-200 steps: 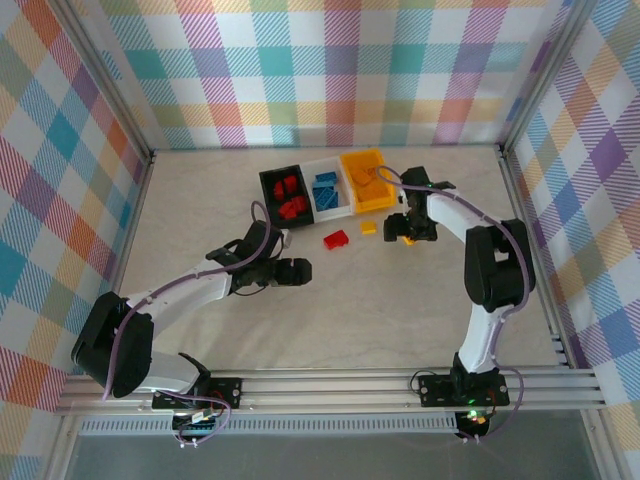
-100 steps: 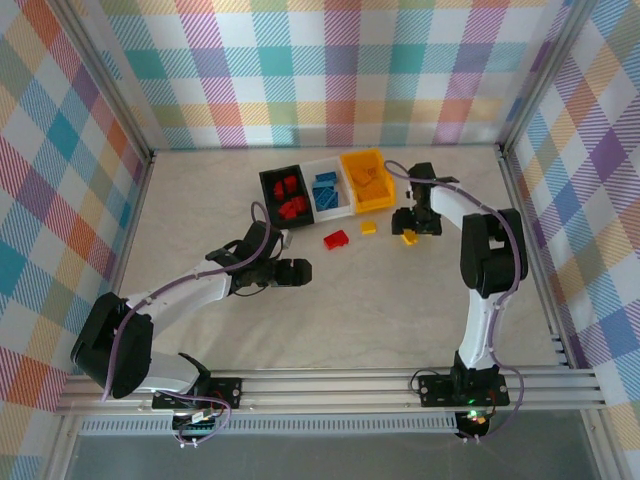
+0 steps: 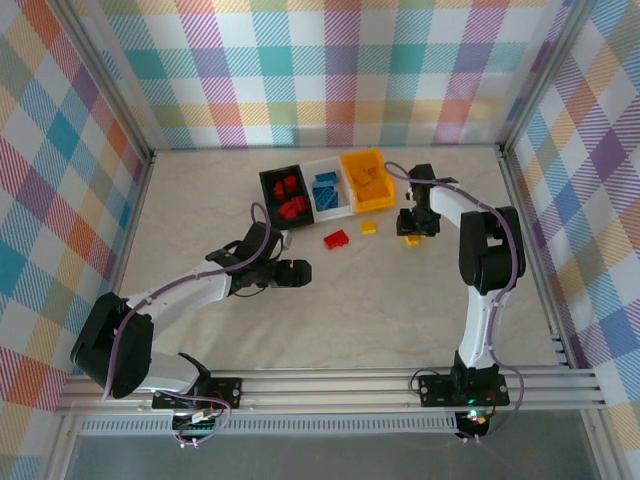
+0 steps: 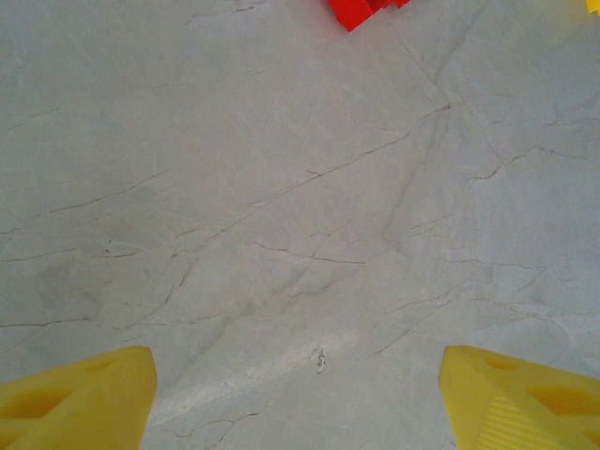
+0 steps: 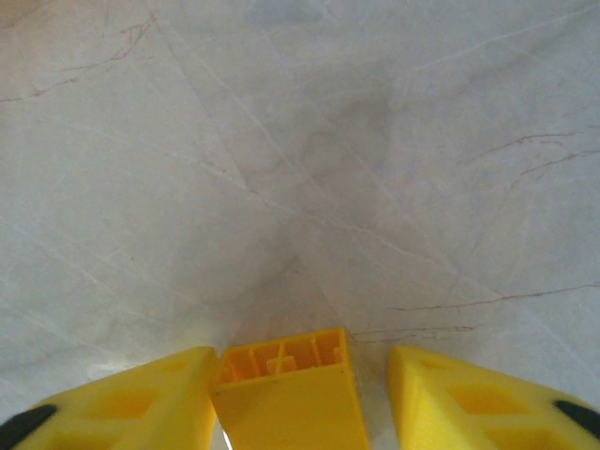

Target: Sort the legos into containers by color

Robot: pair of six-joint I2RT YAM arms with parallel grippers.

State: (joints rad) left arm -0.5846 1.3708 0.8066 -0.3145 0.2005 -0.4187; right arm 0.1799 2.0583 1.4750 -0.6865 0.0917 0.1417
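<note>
Pick step: R gripper [image 5: 300, 380] narrow round yellow brick [image 5: 286, 389], lower centre; can't tell if clamped. L gripper [image 4: 300, 403] wide, empty. Next: firm pinch, lift to yellow bin [image 3: 347, 172].

Left arm [image 3: 175, 292], right arm [image 3: 483, 340]: white links, black joints, lilac cables [image 3: 253, 215], black base plates [image 3: 218, 388]. Fingers [image 4: 80, 398] yellow plastic, hollow-moulded.

I count three bins: one black bin [image 3: 265, 186], one white bin [image 3: 343, 192] and one yellow bin [image 3: 362, 154]. Three bricks sit outside them: one red brick [image 3: 336, 238] and two yellow, a near yellow brick [image 3: 368, 227] and a far yellow brick [image 3: 412, 239]. The black bin holds three or four red pieces [image 3: 290, 196] and the white roughly three blue pieces [image 3: 326, 189]. From my feed I can't count the yellow pieces [image 3: 372, 184] in their bin.
</note>
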